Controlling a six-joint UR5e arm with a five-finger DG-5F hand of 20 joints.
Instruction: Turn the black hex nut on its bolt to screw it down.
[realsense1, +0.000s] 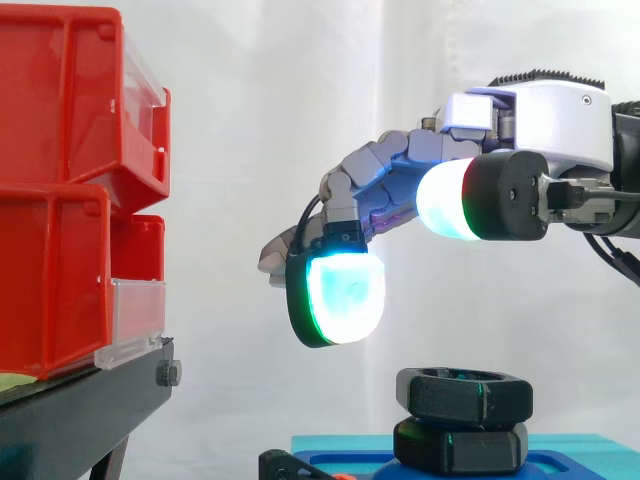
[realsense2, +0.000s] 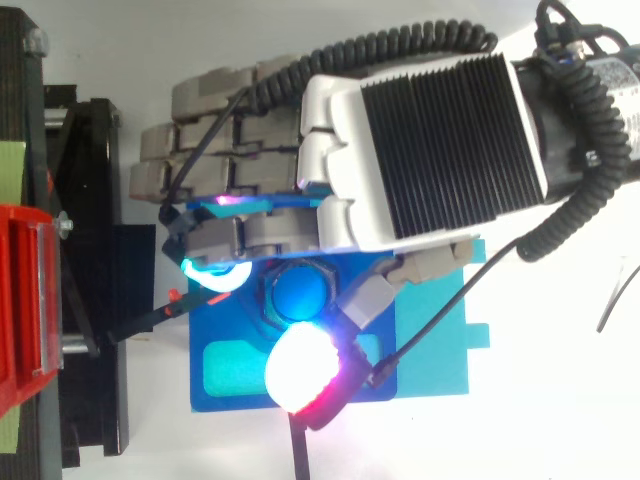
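White curtain (realsense1: 300, 100) behind | red bins (realsense1: 60, 190) on black stand (realsense1: 90, 400) at left | two stacked black nuts sit on blue bolt (realsense2: 300, 295) over blue base (realsense1: 580, 455), low centre | hand (realsense1: 545, 125) hovers above nuts, fingers loosely spread, grasping nothing, glowing pads (realsense1: 345, 285) clear of them
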